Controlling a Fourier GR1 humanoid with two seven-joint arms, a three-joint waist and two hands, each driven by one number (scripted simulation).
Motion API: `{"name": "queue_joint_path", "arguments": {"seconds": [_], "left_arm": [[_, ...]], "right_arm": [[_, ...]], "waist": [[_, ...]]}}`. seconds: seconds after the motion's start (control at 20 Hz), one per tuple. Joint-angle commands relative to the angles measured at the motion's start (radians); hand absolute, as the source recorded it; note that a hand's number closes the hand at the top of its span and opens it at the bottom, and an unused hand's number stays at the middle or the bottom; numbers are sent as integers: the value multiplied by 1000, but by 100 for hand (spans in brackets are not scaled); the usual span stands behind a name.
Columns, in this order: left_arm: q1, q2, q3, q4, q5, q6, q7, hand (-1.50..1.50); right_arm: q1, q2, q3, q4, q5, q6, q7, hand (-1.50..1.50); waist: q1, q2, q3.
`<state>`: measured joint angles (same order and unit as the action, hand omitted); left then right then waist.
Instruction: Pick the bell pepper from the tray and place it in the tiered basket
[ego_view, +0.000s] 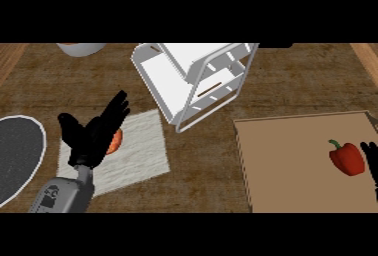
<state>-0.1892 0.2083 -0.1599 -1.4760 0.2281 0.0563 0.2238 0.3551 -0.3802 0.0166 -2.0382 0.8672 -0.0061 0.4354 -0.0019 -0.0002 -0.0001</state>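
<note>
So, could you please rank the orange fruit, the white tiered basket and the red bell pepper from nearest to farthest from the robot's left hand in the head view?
From the left hand:
1. Orange fruit, partly hidden right behind the hand, on the pale mat.
2. White tiered basket, up and to the right, mid-counter.
3. Red bell pepper, far right on the brown tray, beside the right hand.

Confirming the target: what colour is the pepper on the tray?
Red, green stem, the bell pepper shows in the head view.

The right hand (370, 159) is cut off by the right edge; the left hand (92, 135) half hides an orange object (114, 142).
</note>
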Motion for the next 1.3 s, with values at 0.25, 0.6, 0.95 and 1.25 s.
{"name": "queue_joint_path", "arguments": {"seconds": [0.25,0.6,0.95,1.25], "left_arm": [[36,-58,3,-30,-69,5,-14,0],[-81,-71,67,26,-58,-19,67,0],[82,-46,79,-68,-66,-107,4,0],[74,-69,62,-72,-93,-87,23,0]], "right_arm": [[0,81,-51,88,103,-79,-75,-150],[-76,70,-172,235,35,-76,-188,-150],[-143,123,-195,308,48,-93,-222,-150],[-155,134,-226,460,34,-183,-337,-150]], "waist": [[-1,-1,0],[-3,0,0],[2,0,0],[5,-1,1]]}}
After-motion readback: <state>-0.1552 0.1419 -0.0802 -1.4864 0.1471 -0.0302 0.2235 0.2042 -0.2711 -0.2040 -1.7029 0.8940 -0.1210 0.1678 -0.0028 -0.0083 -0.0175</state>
